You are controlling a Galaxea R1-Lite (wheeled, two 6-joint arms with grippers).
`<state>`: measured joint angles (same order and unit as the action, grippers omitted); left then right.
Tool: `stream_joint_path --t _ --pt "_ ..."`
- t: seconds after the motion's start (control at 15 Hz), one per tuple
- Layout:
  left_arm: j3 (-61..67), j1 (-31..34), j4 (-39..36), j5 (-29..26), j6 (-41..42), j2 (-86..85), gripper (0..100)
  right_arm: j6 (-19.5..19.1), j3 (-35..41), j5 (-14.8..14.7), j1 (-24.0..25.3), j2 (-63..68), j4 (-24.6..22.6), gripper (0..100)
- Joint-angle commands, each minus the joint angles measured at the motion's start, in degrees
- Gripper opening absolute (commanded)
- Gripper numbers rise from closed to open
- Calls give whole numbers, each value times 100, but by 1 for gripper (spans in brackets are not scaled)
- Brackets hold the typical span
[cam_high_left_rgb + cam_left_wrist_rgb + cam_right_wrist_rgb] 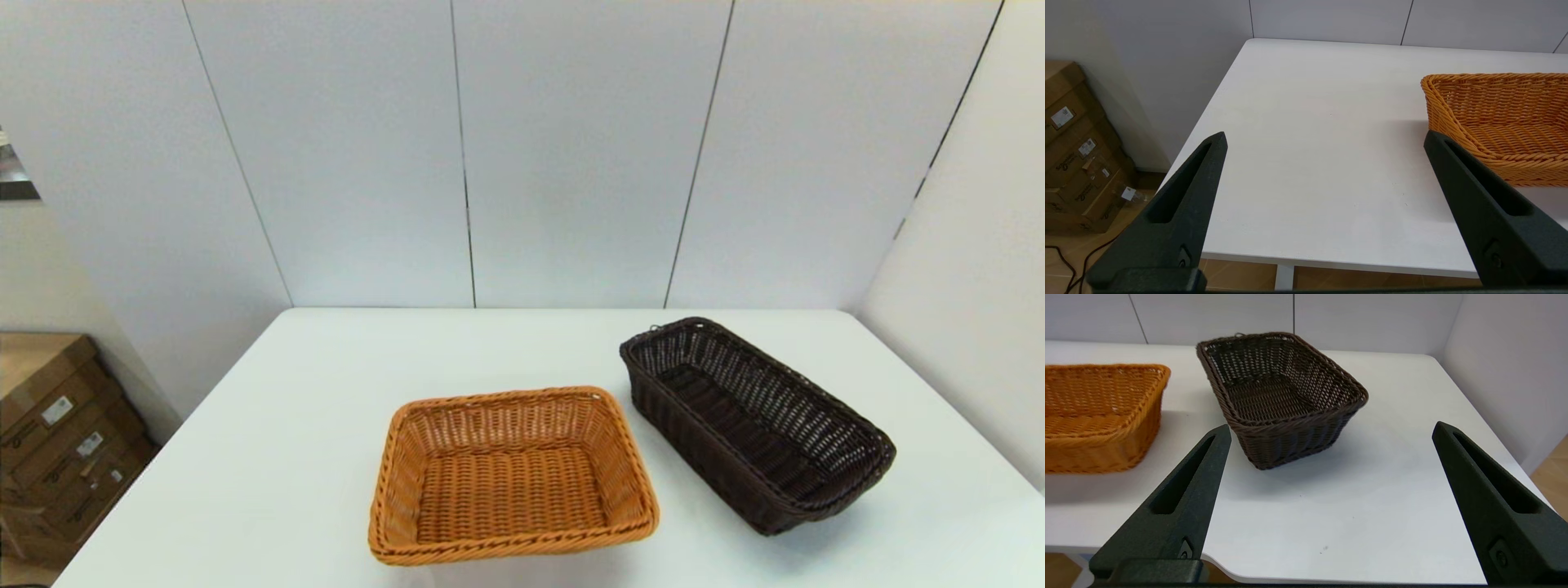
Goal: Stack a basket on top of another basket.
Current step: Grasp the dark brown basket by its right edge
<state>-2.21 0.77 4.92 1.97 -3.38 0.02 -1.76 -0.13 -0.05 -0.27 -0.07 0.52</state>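
The dark basket (1278, 396) looks light and stiff; right hand (1331, 428) is wide open, empty, should take its braided rim

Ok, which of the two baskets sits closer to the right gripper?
The dark brown wicker basket, lying just ahead of the open right gripper; the orange wicker basket sits off to its left.

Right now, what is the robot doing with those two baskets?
Nothing is being handled yet. The dark basket and the orange basket sit side by side on the white table, apart and both empty, so the stacking has not started. The left end effector hangs open near the table's edge beside the orange basket. The right end effector hangs open, facing the dark basket.
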Motion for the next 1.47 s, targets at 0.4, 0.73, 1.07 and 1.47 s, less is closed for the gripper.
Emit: stream_joint_path --t 0.4,0.73,1.07,1.47 --pt "10 2 8 22 -40 -11 100 -202 -3590 -180 -527 4112 2145 100" --pt "10 2 8 22 -31 -11 100 483 -4733 -303 -149 6327 2971 100" --pt "10 2 8 22 -58 -11 100 3515 -5585 -1217 1398 8621 3243 100" --pt "10 2 8 13 -119 -11 100 5229 -6016 -1463 1477 9631 3569 100"
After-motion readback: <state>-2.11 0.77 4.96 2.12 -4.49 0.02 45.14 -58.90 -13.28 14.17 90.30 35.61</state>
